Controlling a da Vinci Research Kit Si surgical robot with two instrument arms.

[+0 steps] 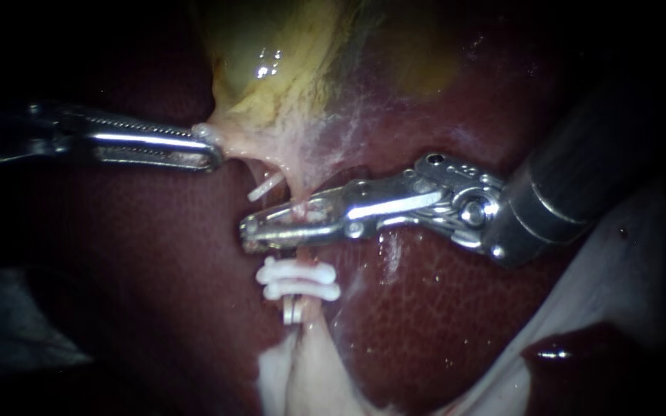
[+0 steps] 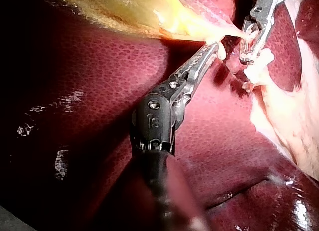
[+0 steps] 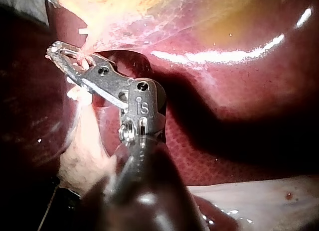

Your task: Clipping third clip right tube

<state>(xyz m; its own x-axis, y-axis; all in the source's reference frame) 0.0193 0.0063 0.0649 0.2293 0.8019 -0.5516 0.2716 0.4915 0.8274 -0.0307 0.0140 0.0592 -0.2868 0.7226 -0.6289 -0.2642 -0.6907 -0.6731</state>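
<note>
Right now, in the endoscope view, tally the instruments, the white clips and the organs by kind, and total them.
Instruments: 2, the left instrument and the right instrument.
White clips: more than 2, among them the upper white clip and the lower white clip.
Organs: 2, the gallbladder and the liver.
Total: more than 6.

The left instrument (image 1: 211,151) reaches in level from the left. Its long toothed jaws lie close together and pinch a fold of pale tissue (image 1: 229,142) at their tips. The right instrument (image 1: 252,233) comes down from the upper right, wrist bent so its jaws point left, clamped on the tube (image 1: 296,192) with their tips nearly meeting.
</note>
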